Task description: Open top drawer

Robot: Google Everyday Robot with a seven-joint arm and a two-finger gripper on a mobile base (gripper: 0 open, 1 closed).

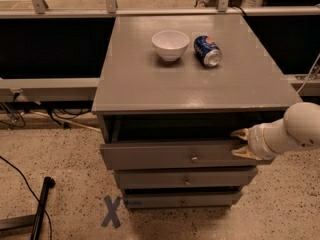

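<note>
The top drawer [150,156] is the widest of three grey drawers in a grey cabinet, with a small round metal knob [194,158] at centre. It stands pulled out a little, with a dark gap showing behind its front. My gripper [241,143] reaches in from the right on a white arm. It is shut on the right end of the drawer front's top edge, one finger [240,132] behind the front and the other before it.
A white bowl [170,44] and a blue can [207,50] lying on its side rest on the cabinet top [150,84]. Two narrower drawers [185,179] sit below. A blue X [111,211] marks the floor, with a black pole [42,204] and cables at the left.
</note>
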